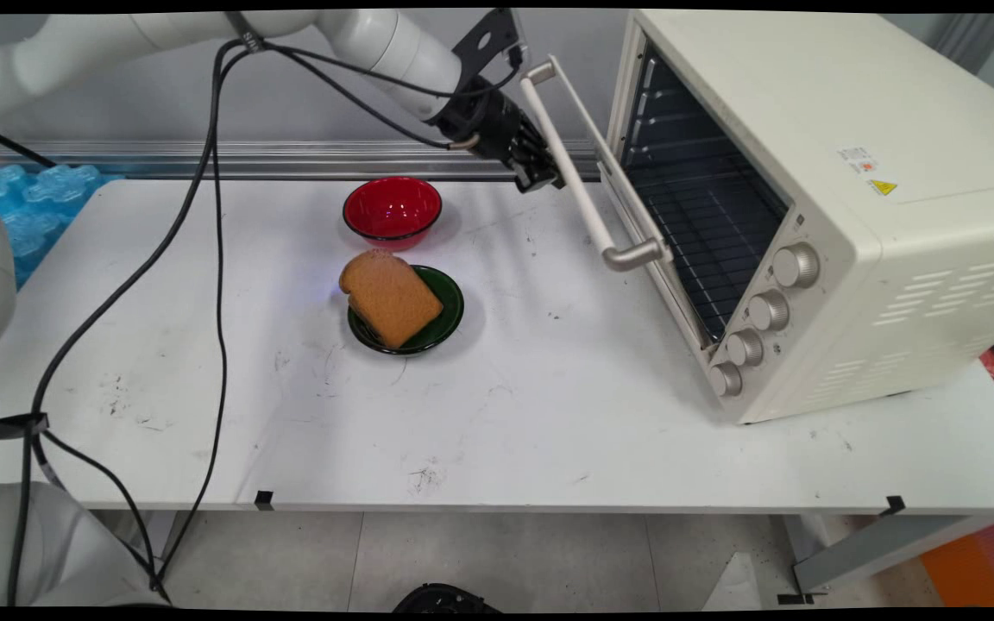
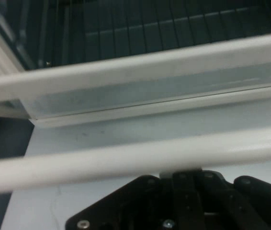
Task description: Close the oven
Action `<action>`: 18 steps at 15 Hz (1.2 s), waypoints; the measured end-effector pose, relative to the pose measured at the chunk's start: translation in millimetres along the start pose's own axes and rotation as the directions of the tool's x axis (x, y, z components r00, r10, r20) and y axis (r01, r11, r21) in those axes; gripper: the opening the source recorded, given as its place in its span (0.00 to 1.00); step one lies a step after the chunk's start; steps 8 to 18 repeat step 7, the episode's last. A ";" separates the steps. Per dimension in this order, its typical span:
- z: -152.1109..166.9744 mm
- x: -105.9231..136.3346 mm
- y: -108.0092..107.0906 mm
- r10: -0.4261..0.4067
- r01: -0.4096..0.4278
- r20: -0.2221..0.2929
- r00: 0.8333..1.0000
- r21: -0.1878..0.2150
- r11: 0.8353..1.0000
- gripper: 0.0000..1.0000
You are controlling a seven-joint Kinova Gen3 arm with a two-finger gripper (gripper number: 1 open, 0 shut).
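My black gripper point(image 1: 538, 169) is up against the upper part of the cream handle bar point(image 1: 577, 177) of the toaster oven point(image 1: 816, 207), whose door point(image 1: 635, 203) hangs partly open. In the hand view the handle bar point(image 2: 135, 160) crosses the picture just above the gripper point(image 2: 183, 178), with the door's glass edge point(image 2: 140, 93) and the dark wire rack point(image 2: 174, 28) behind it. A slice of brown toast point(image 1: 389, 297) lies on a dark green plate point(image 1: 445, 321) at mid-table. Behind it stands an empty red bowl point(image 1: 392, 208).
The oven fills the table's right side, with several knobs point(image 1: 769, 310) on its front. Black cables point(image 1: 219, 285) hang from the arm over the left of the table. Blue packing material point(image 1: 31, 203) lies at the far left.
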 end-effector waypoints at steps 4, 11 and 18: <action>-0.9 7.2 -5.3 -0.024 0.023 0.015 1.000 0.009 1.000 0.00; -4.6 7.2 -8.0 -0.046 0.046 0.039 0.998 0.015 0.999 0.00; -4.6 7.2 -8.0 -0.046 0.046 0.039 0.998 0.015 0.999 0.00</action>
